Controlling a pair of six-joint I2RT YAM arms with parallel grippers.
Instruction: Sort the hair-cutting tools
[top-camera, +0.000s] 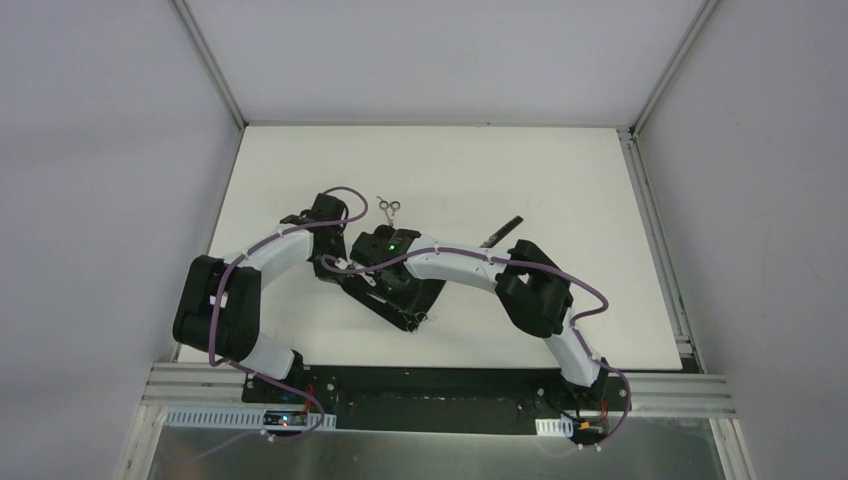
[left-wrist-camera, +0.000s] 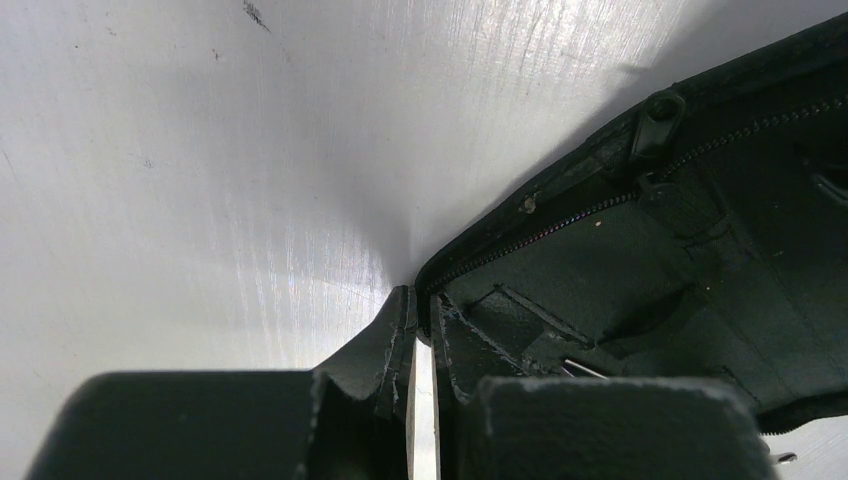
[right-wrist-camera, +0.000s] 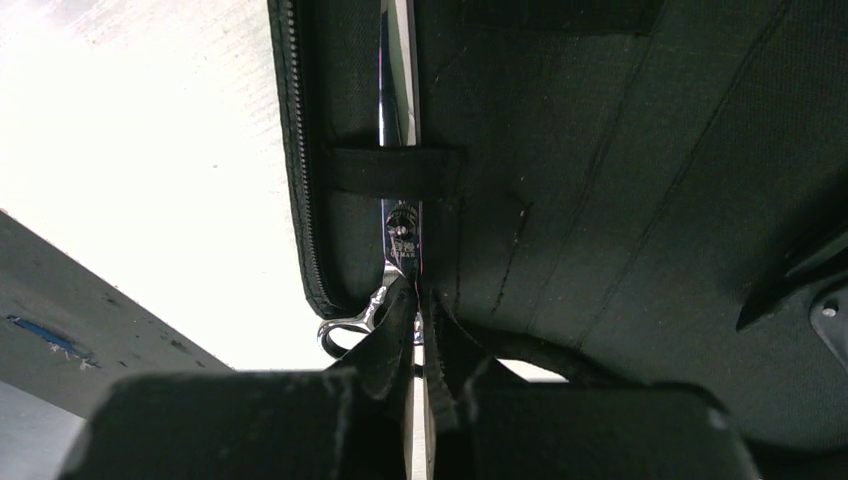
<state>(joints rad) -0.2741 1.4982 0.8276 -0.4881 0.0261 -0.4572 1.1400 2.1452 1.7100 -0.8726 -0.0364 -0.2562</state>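
Observation:
A flat black zip case (top-camera: 418, 300) lies open mid-table under both wrists. My left gripper (left-wrist-camera: 424, 305) is shut on the case's zipped rim (left-wrist-camera: 520, 240) at a corner. Inside the case, silver scissors (right-wrist-camera: 400, 235) sit under a black elastic strap (right-wrist-camera: 392, 172), blades pointing away. My right gripper (right-wrist-camera: 417, 300) is shut on these scissors just below their pivot, and one ring handle (right-wrist-camera: 345, 328) sticks out past the case edge. Another pair of silver ring-handled scissors (top-camera: 389, 208) lies on the white table behind the case. A thin black stick-like tool (top-camera: 502, 231) lies to the right.
The white table (top-camera: 300, 160) ends at metal rails on both sides and at the arm bases in front. The two wrists crowd together over the case. A thin metal tip (left-wrist-camera: 585, 368) shows in a case pocket.

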